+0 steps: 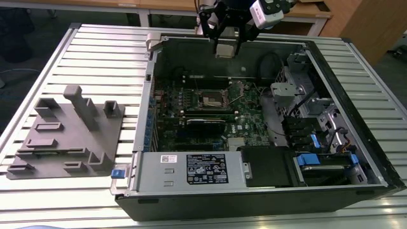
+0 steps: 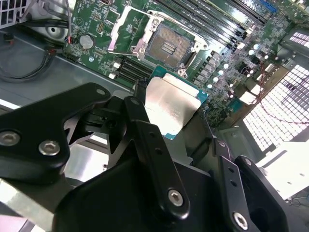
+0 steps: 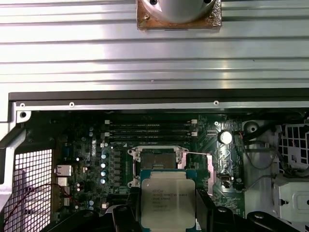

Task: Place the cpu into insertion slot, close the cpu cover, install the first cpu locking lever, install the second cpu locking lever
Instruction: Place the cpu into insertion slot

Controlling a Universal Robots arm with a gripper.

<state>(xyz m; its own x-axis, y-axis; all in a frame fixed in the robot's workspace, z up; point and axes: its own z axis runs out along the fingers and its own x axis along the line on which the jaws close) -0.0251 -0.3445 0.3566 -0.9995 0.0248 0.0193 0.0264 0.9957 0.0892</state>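
Note:
My gripper (image 1: 226, 47) hangs above the far wall of the open computer case, shut on the cpu (image 1: 225, 49). In both wrist views the cpu (image 2: 171, 104) (image 3: 167, 199) is a flat grey metal square with a green edge, pinched by its sides between my black fingers (image 2: 145, 130). It is held in the air, apart from the board. The insertion slot (image 1: 213, 98) (image 2: 168, 46) (image 3: 157, 158) lies open on the green motherboard with its dark centre bare. The cpu cover (image 2: 126, 26), a silvery frame, is swung back beside the socket. A thin wire lever (image 3: 198, 153) sticks out sideways.
The case (image 1: 330, 86) lies on a slatted aluminium table (image 1: 95, 52). A grey moulded fixture (image 1: 64, 133) sits at the exterior view's left. Inside are a power supply (image 1: 190, 167), drive bays with blue tabs (image 1: 311, 160), cables, and memory sticks (image 3: 149, 126) beside the socket.

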